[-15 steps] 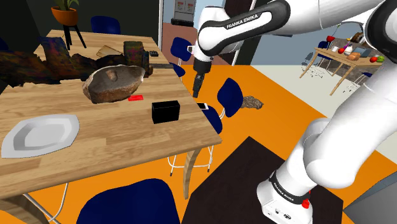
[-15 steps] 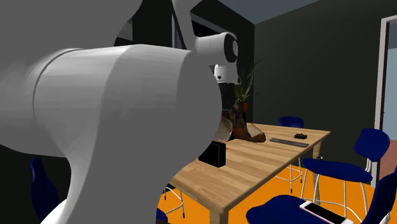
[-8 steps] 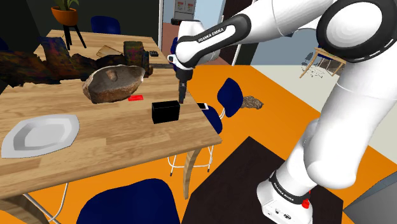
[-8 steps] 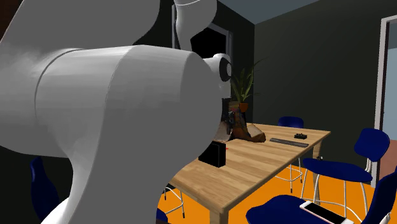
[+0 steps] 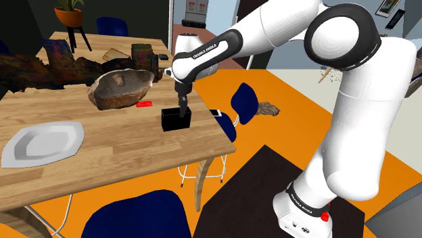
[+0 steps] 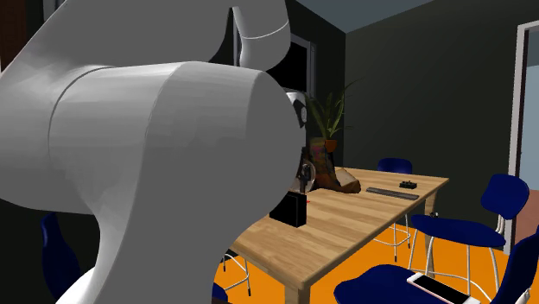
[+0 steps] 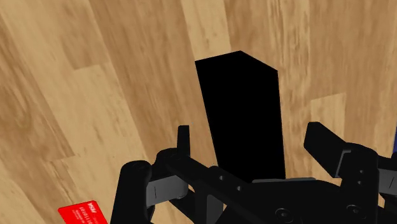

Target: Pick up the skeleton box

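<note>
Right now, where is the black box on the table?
In the shoulder view the black box stands near the right edge of the wooden table, right of the red card, with the open claw straddling it.

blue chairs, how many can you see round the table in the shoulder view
3. One blue chair stands behind the light wooden table at its far end, one is beside its right edge, and one is at the picture's bottom edge. The white robot arm may hide another.
</note>
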